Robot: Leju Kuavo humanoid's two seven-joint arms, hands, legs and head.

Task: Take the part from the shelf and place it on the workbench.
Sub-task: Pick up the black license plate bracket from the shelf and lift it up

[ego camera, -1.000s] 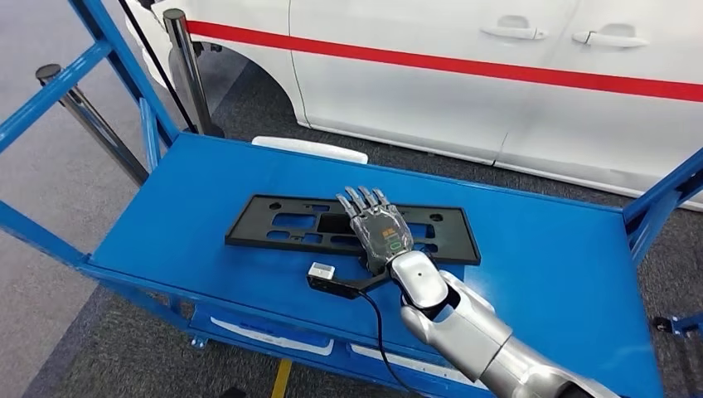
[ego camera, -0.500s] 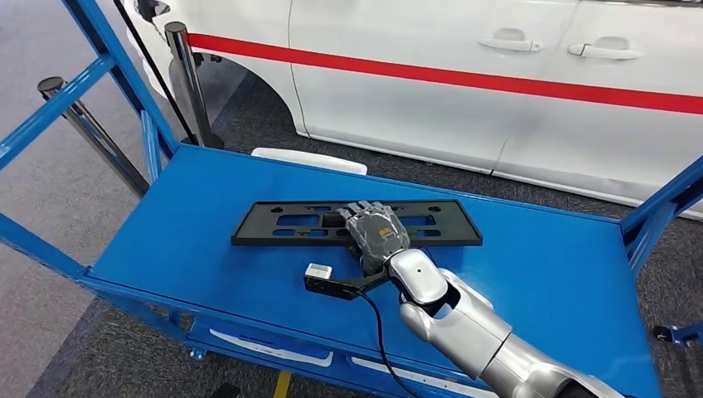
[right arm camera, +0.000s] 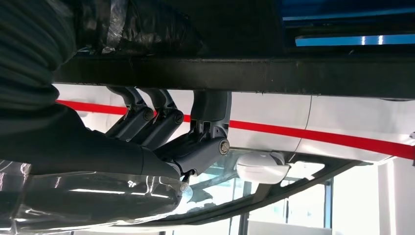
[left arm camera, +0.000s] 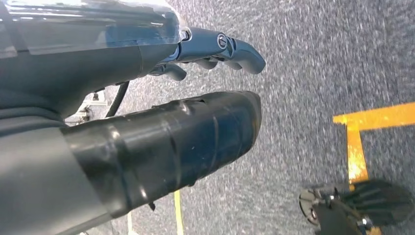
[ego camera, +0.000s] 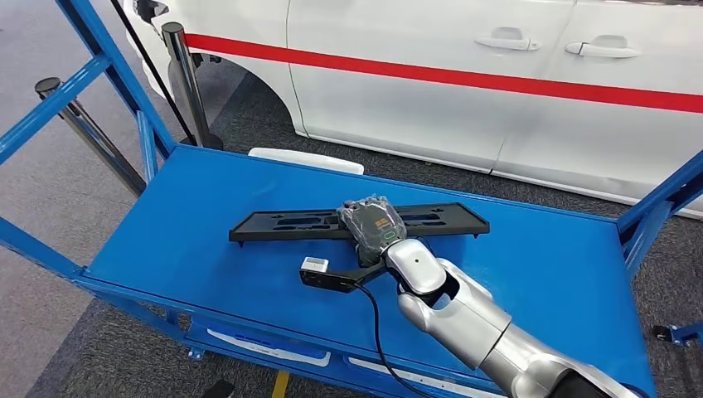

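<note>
Black part (ego camera: 282, 222) tilted up mid-shelf (ego camera: 182, 249), right hand (ego camera: 375, 225) curled over its edge (lifting grip); left hand (left arm camera: 147, 147) fingers' state unclear.

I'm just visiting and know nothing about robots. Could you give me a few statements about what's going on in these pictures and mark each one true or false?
1. The robot's right hand grips the long flat black plastic part. True.
2. The black part lies flat on the blue metal shelf. False: it is tilted up on edge in the hand.
3. The left hand is carrying a second part. False: it hangs above grey carpet, holding nothing.
4. A white car with a red stripe stands behind the shelf. True.
5. A small white block sits at the shelf's far edge. True.
6. The car's doors are open. False: they are closed.
</note>
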